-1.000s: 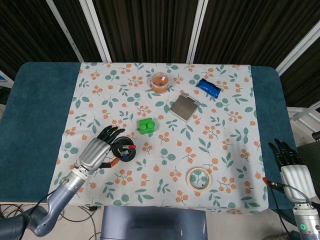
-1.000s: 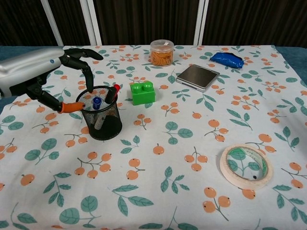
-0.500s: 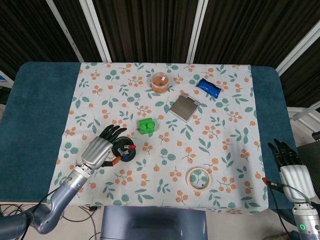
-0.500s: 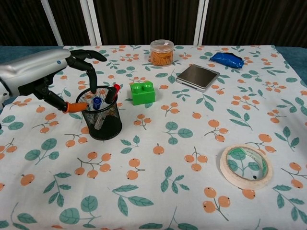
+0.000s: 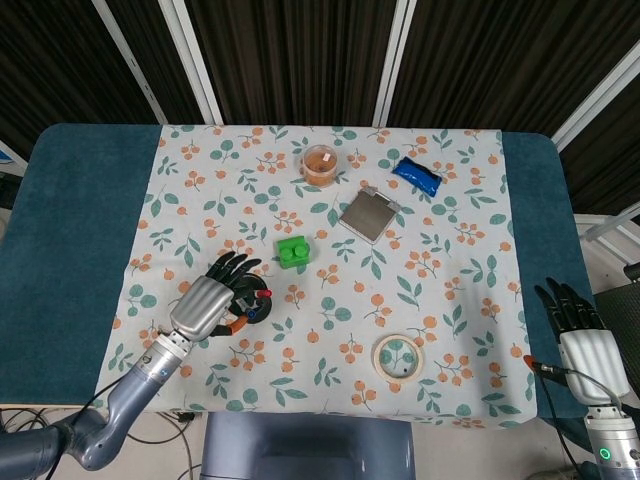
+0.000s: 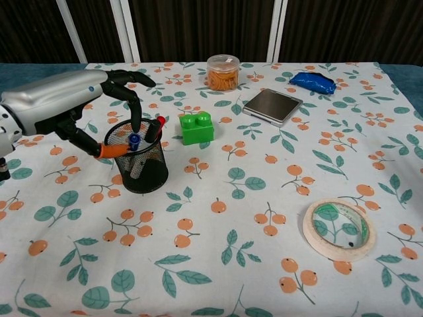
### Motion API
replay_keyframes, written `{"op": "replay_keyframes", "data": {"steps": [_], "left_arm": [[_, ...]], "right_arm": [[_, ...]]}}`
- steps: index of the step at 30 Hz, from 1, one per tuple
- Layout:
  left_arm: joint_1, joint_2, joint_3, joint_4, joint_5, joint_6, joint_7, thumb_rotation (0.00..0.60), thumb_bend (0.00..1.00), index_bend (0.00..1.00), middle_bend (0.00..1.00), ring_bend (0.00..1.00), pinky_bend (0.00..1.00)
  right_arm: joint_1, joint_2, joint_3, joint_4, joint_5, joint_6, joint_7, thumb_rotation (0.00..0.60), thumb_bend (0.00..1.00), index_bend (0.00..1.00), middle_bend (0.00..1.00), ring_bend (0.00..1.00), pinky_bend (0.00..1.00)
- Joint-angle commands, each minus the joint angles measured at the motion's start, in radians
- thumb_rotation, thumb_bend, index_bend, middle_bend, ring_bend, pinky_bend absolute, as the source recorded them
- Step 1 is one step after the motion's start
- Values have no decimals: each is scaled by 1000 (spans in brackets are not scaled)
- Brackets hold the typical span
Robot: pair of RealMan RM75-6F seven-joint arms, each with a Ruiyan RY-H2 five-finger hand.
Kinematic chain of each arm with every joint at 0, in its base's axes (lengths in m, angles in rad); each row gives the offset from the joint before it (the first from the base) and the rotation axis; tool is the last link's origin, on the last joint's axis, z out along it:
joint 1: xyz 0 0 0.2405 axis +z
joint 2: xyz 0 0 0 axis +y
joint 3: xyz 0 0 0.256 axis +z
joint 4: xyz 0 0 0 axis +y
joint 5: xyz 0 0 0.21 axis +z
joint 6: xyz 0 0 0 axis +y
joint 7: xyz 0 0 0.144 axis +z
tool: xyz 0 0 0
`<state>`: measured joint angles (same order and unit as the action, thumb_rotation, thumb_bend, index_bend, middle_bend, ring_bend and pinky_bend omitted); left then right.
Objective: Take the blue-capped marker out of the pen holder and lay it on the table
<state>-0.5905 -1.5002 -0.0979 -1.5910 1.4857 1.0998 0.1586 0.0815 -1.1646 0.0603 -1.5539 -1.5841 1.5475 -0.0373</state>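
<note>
A black mesh pen holder (image 6: 141, 170) (image 5: 258, 303) stands on the left of the flowered cloth. In it are a blue-capped marker (image 6: 134, 140) and a red-capped marker (image 6: 159, 123). My left hand (image 6: 74, 109) (image 5: 213, 297) hovers over the holder's left rim with its fingers spread. One fingertip hangs just above the blue cap and the orange thumb tip (image 6: 111, 150) lies just left of it; I see no firm hold. My right hand (image 5: 578, 338) rests off the table's right front corner, fingers straight, holding nothing.
A green brick (image 6: 197, 127) sits right of the holder. Behind it are an orange-filled jar (image 6: 222, 72), a grey flat case (image 6: 272, 105) and a blue pouch (image 6: 312, 82). A roll of tape (image 6: 338, 228) lies at the front right.
My left hand has moved right, over the holder, and its fingers have come down around the blue cap. The right hand has not moved.
</note>
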Motion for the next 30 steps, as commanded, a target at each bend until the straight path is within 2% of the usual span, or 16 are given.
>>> {"op": "replay_keyframes", "data": {"steps": [1,13,22,30], "left_arm": [[-4,-2,1,-4,-6,-7,7,600,285,507,80,0,0],[-11,-4,3,-9,-20,-7,25,600,285,521,79,0,0],[-16,-8,8,-9,-21,-6,36,600,337,544,79,0,0],[-17,-13,10,-9,-29,-5,44,600,337,544,79,0,0]], "right_arm": [[0,0,0,0,-1,2,0,600,113,62,0,52,167],[0,0,1,-1,3,0,3,600,115,62,0,52,166],[0,1,2,-4,6,-1,1,600,113,62,0,52,167],[0,1,3,-3,6,0,1,600,114,62,0,52,167]]}}
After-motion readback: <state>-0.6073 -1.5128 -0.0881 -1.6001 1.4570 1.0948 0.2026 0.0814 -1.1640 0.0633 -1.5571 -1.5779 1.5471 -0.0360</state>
